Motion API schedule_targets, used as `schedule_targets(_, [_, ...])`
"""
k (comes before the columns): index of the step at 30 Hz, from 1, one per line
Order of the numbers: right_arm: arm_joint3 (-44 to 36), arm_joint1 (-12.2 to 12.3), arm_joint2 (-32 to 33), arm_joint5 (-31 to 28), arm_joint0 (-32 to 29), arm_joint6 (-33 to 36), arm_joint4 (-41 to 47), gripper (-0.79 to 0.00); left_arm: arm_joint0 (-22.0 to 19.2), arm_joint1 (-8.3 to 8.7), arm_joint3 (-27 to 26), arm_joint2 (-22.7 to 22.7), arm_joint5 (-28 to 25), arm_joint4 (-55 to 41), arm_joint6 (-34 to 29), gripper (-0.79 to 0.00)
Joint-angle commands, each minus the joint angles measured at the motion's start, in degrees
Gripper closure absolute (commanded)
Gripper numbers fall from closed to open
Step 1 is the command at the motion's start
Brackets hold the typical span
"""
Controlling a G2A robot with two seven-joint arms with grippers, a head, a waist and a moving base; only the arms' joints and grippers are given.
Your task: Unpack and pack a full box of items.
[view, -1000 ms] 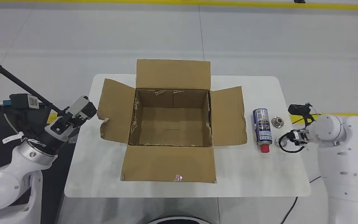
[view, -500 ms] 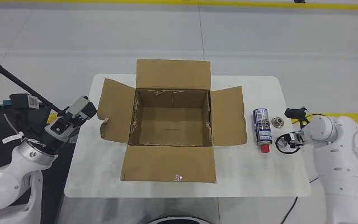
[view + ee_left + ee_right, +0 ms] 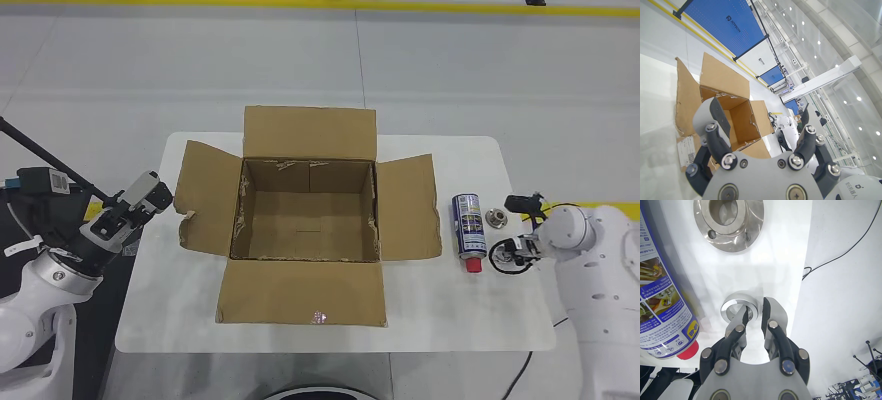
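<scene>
Fingers [image 3: 766, 313] of the right gripper [image 3: 755, 306] are held slightly apart astride the metal ring [image 3: 734, 297] wall; left gripper [image 3: 760, 108] fingers are spread wide.

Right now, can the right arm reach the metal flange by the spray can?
Likely yes: the flange lies just past the right gripper on bare table, spray can beside it, though the gripper straddles a ring.

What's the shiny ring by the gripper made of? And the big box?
The ring looks like metal, maybe steel or aluminium: it is silvery and smooth, with bright reflections. The box looks like plain brown cardboard: it is matte, with torn, ragged flap edges.
</scene>
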Motion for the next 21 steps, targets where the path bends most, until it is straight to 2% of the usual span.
schedule_targets(1, [0.31,0.03,-0.22,0.02,0.08,-0.01,0.11,-0.160,0.00,0.00,0.00,0.00,0.00,0.00,0.00,-0.785])
schedule_targets(2, [0.47,0.05,-0.33,0.04,0.15,-0.05,0.08,-0.105,0.00,0.00,0.00,0.00,0.00,0.00,0.00,-0.785])
schedule_targets(3, [0.60,0.07,-0.41,0.04,0.22,-0.11,0.10,0.000,0.00,0.00,0.00,0.00,0.00,0.00,0.00,-0.785])
schedule_targets(11, [-1.59,0.56,0.93,0.03,0.86,-0.55,1.67,0.000,0.00,0.00,0.00,0.00,0.00,0.00,0.00,-0.785])
schedule_targets(21, [-14.87,0.77,2.28,-0.52,1.76,-0.89,10.04,0.000,0.00,0.00,0.00,0.00,0.00,0.00,0.00,-0.785])
